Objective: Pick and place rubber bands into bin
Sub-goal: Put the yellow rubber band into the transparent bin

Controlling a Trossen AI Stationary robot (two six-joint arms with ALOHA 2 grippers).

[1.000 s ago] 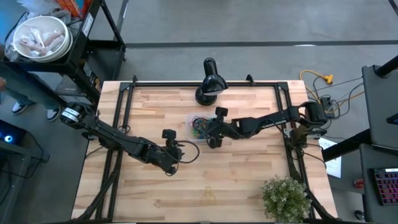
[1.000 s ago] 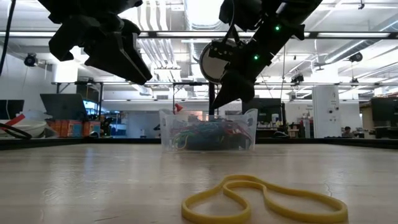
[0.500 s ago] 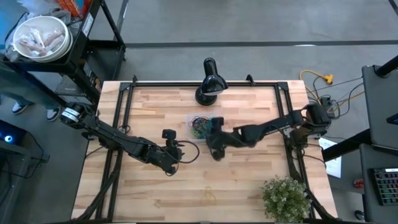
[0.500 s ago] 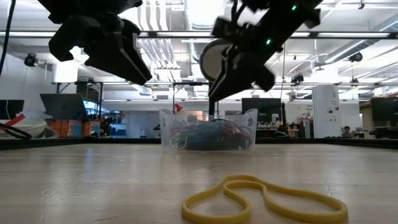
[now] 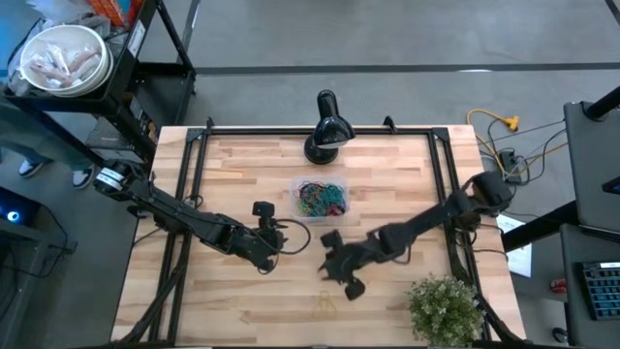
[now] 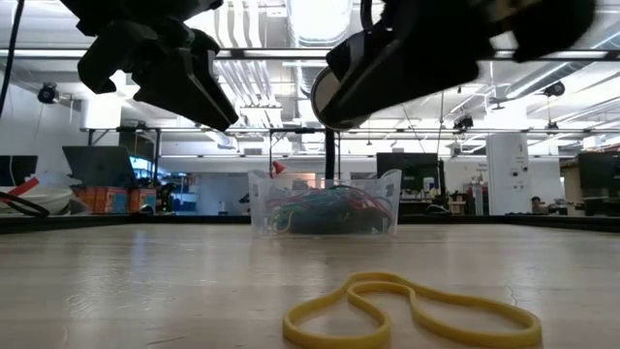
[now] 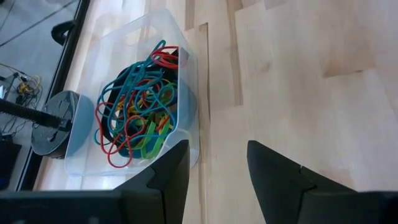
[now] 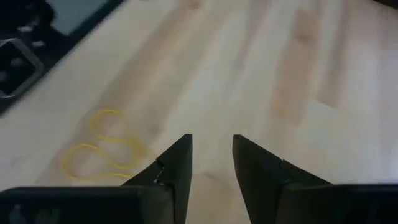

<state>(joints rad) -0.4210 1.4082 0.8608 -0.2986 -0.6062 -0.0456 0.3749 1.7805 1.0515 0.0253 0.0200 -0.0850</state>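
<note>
1. Since the earlier frames, the right gripper has swung away from the bin toward the near half of the table; the left gripper has not moved.
2. Nearest in the low view: one yellow rubber band lies flat in a loose double loop on the table, near the front edge. In the right wrist view it lies to the left of the fingers.
3. Right gripper: above the table, near the yellow rubber band. Jaws stand apart with a narrow gap, nothing between them.
4. Left gripper: above the table's middle, left of the bin. Jaws stand apart, empty, with bare wood in the gap.
5. Surface: light wooden planks with visible joints, framed by dark rails.
6. Bin: clear plastic, standing on the far half of the table and holding a tangled heap of rubber bands in blue, red, green and black.
7. Behind the bin: a black lamp base at the far edge.
8. Room: bright ceiling lights, pipes, desks and monitors beyond the table; a potted plant at the near right corner.
</note>
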